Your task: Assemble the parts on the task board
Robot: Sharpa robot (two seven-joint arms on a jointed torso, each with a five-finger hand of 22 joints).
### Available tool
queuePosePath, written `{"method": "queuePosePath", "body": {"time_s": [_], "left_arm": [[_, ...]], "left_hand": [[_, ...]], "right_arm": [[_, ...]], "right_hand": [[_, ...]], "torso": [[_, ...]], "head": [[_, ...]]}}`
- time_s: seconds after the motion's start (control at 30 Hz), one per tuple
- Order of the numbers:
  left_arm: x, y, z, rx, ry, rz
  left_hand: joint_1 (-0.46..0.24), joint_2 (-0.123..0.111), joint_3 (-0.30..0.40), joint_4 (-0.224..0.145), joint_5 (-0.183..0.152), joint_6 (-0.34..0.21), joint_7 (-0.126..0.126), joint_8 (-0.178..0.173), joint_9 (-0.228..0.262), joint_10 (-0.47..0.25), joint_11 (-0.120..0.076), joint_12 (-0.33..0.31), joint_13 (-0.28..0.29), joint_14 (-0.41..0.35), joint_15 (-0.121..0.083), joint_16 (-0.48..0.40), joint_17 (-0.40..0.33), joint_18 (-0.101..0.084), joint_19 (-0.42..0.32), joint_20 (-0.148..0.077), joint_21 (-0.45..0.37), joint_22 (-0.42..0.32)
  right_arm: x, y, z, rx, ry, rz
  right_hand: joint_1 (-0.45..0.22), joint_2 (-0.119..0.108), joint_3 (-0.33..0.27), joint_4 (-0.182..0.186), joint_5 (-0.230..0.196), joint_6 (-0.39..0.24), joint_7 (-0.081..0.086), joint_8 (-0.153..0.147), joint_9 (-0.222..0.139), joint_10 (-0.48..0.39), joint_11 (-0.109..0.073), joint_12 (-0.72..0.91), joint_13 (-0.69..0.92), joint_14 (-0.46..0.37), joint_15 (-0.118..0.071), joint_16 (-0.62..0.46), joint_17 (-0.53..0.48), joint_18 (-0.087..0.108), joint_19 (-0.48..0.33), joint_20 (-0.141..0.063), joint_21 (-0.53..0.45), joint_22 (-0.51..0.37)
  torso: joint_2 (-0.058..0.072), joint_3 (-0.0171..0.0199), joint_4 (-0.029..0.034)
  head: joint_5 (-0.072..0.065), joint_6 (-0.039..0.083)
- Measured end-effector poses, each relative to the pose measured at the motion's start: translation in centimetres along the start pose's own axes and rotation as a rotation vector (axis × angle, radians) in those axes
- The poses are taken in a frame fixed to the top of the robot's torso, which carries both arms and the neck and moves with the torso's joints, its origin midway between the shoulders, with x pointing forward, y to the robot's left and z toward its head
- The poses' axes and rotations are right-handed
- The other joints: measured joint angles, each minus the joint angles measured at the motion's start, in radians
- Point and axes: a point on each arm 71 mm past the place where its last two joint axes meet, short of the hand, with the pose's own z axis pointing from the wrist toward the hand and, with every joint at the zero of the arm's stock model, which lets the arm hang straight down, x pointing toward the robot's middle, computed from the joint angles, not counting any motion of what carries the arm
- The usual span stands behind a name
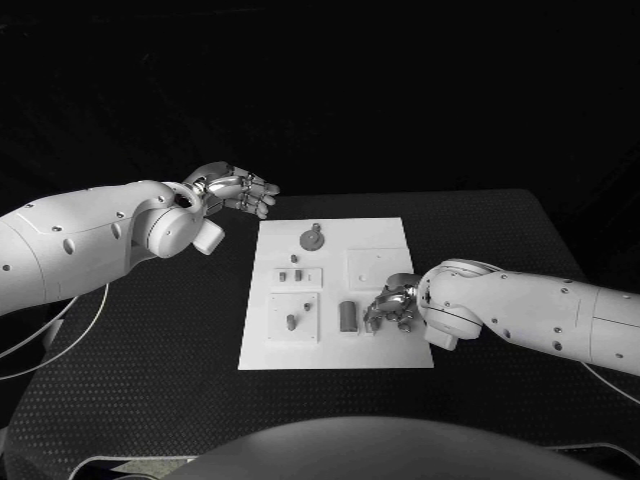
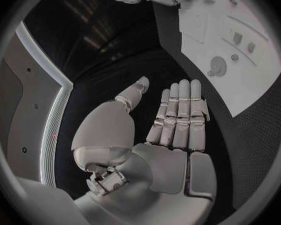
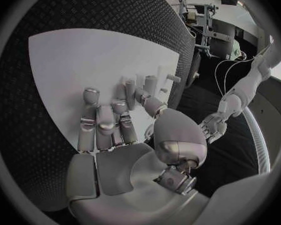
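My left hand [image 1: 234,190] hangs flat over the black tabletop [image 1: 147,340] beside the white task board [image 1: 335,345], fingers [image 2: 181,110] straight, holding nothing. My right hand [image 1: 391,303] is low over the board by a small part [image 1: 349,315]; I cannot tell if it holds anything.

Dark all round: the bench [image 1: 147,330] is black w/ a fine dotted, textured top, its far edge and right corner just readable against a backdrop [image 1: 407,90] that's pure black, no wall or window to pick out. Off the bench's left side a couple of thin pale cables [image 1: 39,345] loop down. From the right wrist view, beyond the bench edge, there's a cluttered bit of room w/ metal stands and gear [image 3: 209,20], too small to tell apart.
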Motion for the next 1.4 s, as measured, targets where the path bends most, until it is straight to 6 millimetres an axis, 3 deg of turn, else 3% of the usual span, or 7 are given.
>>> {"method": "queuePosePath", "body": {"time_s": [0.53, 0.77, 0.93, 1.03, 1.2, 1.4], "left_arm": [[-0.04, 0.06, 0.02, -0.003, 0.001, 0.0], [-0.02, 0.07, 0.02, -0.003, 0.002, 0.001], [-0.03, 0.08, 0.03, -0.003, 0.002, 0.001], [-0.02, 0.08, 0.03, -0.003, 0.002, 0.001], [-0.02, 0.09, 0.03, -0.004, 0.002, 0.001], [-0.03, 0.1, 0.03, -0.004, 0.002, 0.001]], "left_hand": [[0.0, 0.0, -0.001, 0.001, 0.0, 0.0, 0.0, 0.0, 0.0, 0.0, 0.0, 0.0, 0.0, 0.003, 0.003, 0.0, 0.001, -0.001, 0.0, 0.0, 0.0, 0.0], [0.0, 0.0, -0.001, 0.001, 0.0, 0.0, 0.0, 0.0, 0.0, 0.0, 0.0, 0.0, 0.0, 0.003, 0.003, 0.0, 0.002, -0.002, 0.0, 0.0, 0.0, 0.001], [0.0, 0.0, -0.001, 0.001, 0.0, 0.0, 0.0, 0.0, 0.0, 0.0, 0.0, 0.0, 0.0, 0.003, 0.003, 0.0, 0.002, -0.006, 0.0, 0.0, 0.0, 0.001], [0.0, 0.0, -0.001, 0.001, 0.0, 0.0, 0.0, 0.0, 0.0, 0.0, 0.0, 0.0, 0.0, 0.003, 0.003, 0.0, 0.002, -0.006, 0.0, 0.0, 0.0, 0.001], [0.0, 0.0, -0.001, 0.001, 0.0, 0.0, 0.0, 0.0, 0.0, 0.0, 0.0, 0.0, 0.0, 0.003, 0.003, 0.0, 0.002, -0.006, 0.0, 0.0, 0.0, 0.001], [0.0, 0.0, -0.001, 0.001, 0.0, 0.0, 0.0, 0.0, 0.0, 0.0, 0.0, 0.0, 0.0, 0.003, 0.003, 0.0, 0.003, -0.007, 0.0, 0.0, 0.0, 0.0]], "right_arm": [[0.3, 0.13, -0.02, -0.002, 0.02, 0.025], [0.27, 0.1, 0.03, -0.002, 0.02, 0.025], [0.24, 0.03, 0.05, 0.0, 0.022, 0.024], [0.24, 0.02, 0.05, -0.002, 0.024, 0.023], [0.21, 0.01, 0.04, -0.004, 0.026, 0.021], [0.21, -0.01, 0.04, -0.006, 0.029, 0.02]], "right_hand": [[0.0, 0.0, -0.001, -0.002, 0.005, 0.003, -0.003, 0.004, -0.001, 0.0, 0.0, 0.0, 0.0, 0.001, 0.002, 0.0, 0.0, -0.005, 0.0, 0.0, 0.0, 0.0], [0.002, -0.004, -0.008, 0.005, 0.005, 0.003, -0.003, 0.005, -0.004, 0.0, 0.0, 0.0, -0.004, -0.004, -0.002, 0.0, -0.01, 0.006, 0.0, 0.0, 0.0, 0.0], [-0.057, -0.123, -0.022, 0.079, 0.009, -0.003, 0.003, -0.005, -0.013, 0.002, -0.002, 0.0, -0.005, -0.018, -0.004, 0.0, -0.026, 0.016, 0.0, 0.0, -0.005, 0.0], [-0.084, -0.172, -0.019, 0.115, 0.009, -0.008, 0.007, -0.004, -0.015, -0.004, 0.004, 0.0, -0.005, -0.019, -0.005, 0.0, -0.026, 0.017, 0.0, 0.0, -0.006, 0.0], [-0.103, -0.203, -0.012, 0.145, 0.009, -0.008, 0.007, -0.004, -0.02, -0.009, 0.002, 0.0, -0.005, -0.019, -0.005, 0.0, -0.026, 0.017, 0.0, 0.0, -0.006, 0.0], [-0.105, -0.211, -0.008, 0.155, 0.009, -0.008, 0.007, -0.004, -0.02, -0.009, 0.002, 0.0, -0.005, -0.022, -0.002, 0.0, -0.026, 0.016, 0.0, 0.0, -0.006, 0.0]], "torso": [[0.0, 0.0003, -0.0001], [0.0, 0.0003, -0.0002], [0.0, 0.0003, -0.0003], [0.0, 0.0003, -0.0004], [0.0, 0.0005, -0.0004], [0.0, 0.0004, -0.0003]], "head": [[0.0, 0.0], [0.0, 0.0], [0.0, 0.0], [0.0, 0.0], [0.0, 0.0], [-0.001, 0.0]]}}
